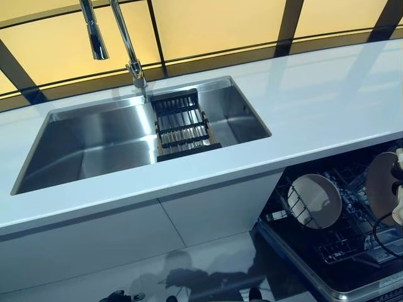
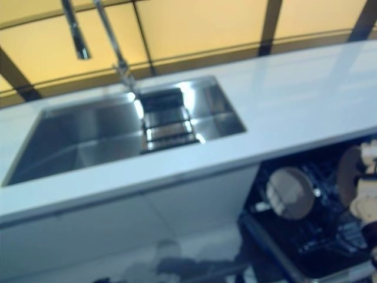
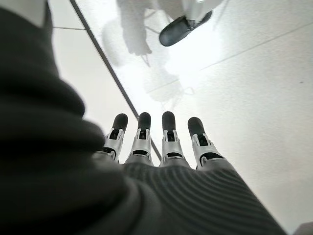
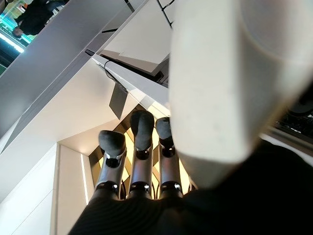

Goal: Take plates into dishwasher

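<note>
The right hand (image 4: 137, 161) is holding a cream plate (image 4: 230, 73) at the far right, over the open dishwasher (image 1: 340, 277); its fingers (image 4: 142, 129) are lying fairly straight along the plate, and I cannot tell if the thumb is pinching it. The left hand (image 3: 156, 147) is hanging low over the shiny floor (image 3: 254, 98) with its fingers stretched out and holding nothing. Another plate (image 1: 315, 200) is standing on edge in the dark rack (image 1: 352, 245) below the white counter (image 1: 327, 107). To the left, a steel sink (image 1: 94, 145) is sitting in the counter with a black drain rack (image 1: 181, 126) inside and a tap (image 1: 129, 44) at its far edge. The counter's near edge is hanging over the dishwasher.
</note>
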Tool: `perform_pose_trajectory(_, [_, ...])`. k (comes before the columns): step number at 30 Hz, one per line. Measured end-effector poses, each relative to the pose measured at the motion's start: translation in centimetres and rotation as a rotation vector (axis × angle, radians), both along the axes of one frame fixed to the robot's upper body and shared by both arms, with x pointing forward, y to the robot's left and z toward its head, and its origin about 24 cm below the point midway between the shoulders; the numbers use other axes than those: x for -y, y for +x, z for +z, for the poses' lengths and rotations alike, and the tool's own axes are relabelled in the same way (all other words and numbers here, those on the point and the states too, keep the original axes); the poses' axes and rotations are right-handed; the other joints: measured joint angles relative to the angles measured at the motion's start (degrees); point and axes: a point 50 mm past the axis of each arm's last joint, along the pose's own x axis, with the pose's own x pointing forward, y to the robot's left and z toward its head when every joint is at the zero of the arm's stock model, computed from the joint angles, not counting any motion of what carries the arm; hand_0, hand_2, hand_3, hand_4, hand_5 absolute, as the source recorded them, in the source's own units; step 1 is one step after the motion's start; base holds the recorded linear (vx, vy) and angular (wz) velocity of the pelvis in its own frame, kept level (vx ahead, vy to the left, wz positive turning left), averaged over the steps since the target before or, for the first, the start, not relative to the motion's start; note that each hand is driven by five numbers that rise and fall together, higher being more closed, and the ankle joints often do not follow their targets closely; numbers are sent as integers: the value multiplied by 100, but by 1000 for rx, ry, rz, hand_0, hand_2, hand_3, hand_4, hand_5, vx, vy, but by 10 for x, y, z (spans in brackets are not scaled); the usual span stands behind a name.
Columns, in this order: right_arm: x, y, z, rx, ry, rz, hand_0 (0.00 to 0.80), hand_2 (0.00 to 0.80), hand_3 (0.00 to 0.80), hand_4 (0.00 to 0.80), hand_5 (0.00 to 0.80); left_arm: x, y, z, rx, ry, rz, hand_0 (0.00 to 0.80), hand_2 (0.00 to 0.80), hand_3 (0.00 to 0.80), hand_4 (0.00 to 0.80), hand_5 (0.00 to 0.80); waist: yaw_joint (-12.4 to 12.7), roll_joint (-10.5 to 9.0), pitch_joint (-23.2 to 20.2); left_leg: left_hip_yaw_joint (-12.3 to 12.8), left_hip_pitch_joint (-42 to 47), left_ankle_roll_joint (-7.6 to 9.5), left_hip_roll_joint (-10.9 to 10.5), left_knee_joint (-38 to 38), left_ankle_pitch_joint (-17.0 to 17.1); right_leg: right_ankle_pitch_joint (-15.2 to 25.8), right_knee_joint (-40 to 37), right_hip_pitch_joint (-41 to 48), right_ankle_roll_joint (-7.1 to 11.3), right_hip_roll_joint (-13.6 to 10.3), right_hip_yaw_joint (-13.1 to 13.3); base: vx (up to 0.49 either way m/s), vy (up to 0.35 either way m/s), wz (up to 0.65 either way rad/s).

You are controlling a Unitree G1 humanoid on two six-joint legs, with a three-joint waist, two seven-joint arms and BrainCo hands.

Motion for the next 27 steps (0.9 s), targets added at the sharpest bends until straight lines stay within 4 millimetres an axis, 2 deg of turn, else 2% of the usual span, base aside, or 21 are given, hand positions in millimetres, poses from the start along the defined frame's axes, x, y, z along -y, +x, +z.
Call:
perform_pose_trajectory(11, [-12,17,1,-60,-43,65,800,800,800,800,800,5,17,4,67,-28,2,0,0,0,0,0,136,279,224,-91,-197,11,-112,3,45,20,23,-126,41,-105,-74,-39,48,3])
perform_pose_trajectory(22, [-19,20,-21,-153,0,79,800,800,800,800,800,5,20,4,73,-29,1,0,0,0,0,0,129,313,322,-175,-203,14,-120,3,45,14,5,-99,50,-116,-151,2,6,2])
perform_pose_trajectory(27, [-15,16,-33,-148,98,38,800,800,800,800,800,6,21,5,77,-29,-1,0,0,0,0,0,125,293,339,-175,-202,14,-118,3,46,14,7,-97,50,-114,-151,0,0,0])
